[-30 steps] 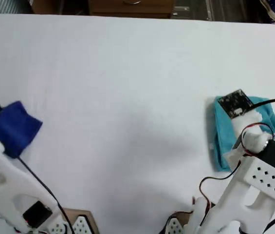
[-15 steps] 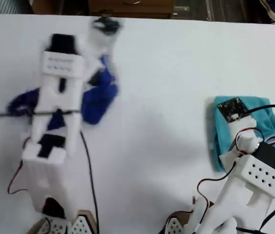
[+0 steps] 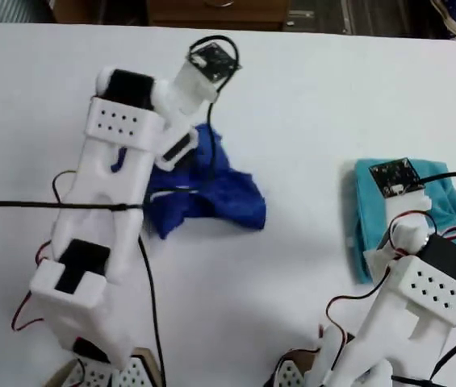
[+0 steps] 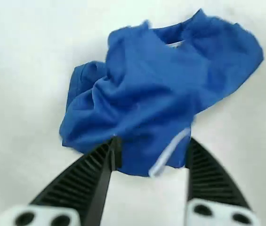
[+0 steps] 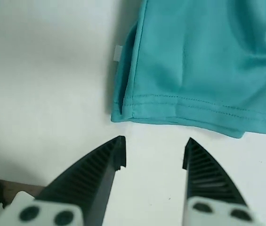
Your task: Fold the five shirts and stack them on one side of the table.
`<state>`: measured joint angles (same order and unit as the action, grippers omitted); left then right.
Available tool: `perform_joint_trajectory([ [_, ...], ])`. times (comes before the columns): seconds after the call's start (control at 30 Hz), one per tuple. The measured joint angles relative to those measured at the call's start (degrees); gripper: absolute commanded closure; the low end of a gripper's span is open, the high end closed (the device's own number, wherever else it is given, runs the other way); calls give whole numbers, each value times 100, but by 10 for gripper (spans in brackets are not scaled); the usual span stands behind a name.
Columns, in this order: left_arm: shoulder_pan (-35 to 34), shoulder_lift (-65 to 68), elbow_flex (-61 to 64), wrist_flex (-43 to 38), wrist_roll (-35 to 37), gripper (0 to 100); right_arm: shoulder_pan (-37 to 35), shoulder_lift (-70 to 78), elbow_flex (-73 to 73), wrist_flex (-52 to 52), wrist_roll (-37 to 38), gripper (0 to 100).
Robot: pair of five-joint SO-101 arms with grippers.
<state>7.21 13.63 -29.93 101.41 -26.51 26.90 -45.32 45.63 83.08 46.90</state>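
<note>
The blue shirt lies crumpled left of centre on the table; the teal shirt sits folded at the right. My left fingers gape empty over the blue one, and my right fingers do likewise beside the teal. Next, I judge: spread the blue one flat.

I see open white surface across the far side and down the middle strip between the crumpled blue shirt and the folded teal shirt; nothing lies there. The left arm stretches over the left half with its black cable trailing beside it, so that side is crowded. The blue shirt lies right at the tips of the left jaws, which stand apart. The right arm covers the near right corner and part of the teal shirt. The right jaws stand apart over bare surface just short of that shirt's hem.
</note>
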Motion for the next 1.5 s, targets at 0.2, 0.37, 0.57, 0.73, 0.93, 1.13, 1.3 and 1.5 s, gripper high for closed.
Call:
perform_joint_trajectory([
  [0.2, -422, 0, -132, 0, 0, 714, -686, 0, 0, 0, -35, 795],
  [0.37, -1565, -9, -668, 0, 0, 714, -1521, 0, -229, -97, -396, 795],
  [0.57, -3640, -9, -580, -9, 0, 714, -3130, 721, -1609, -35, -1090, 794],
  [0.73, -4756, -9, -35, -132, 0, 714, -4686, 2602, -3262, 132, -1248, 794],
  [0.93, -5231, -9, 484, -141, 0, 714, -5776, 4659, -5213, 167, -1248, 794],
  [1.13, -5547, -9, 484, -141, 0, 714, -6251, 6189, -6769, 167, -1037, 794],
  [1.3, -5732, -9, 484, -141, 0, 714, -6418, 7341, -7868, 167, -721, 794],
  [1.5, -5732, -9, 484, -141, 0, 714, -6409, 8712, -8905, 167, -378, 797],
])
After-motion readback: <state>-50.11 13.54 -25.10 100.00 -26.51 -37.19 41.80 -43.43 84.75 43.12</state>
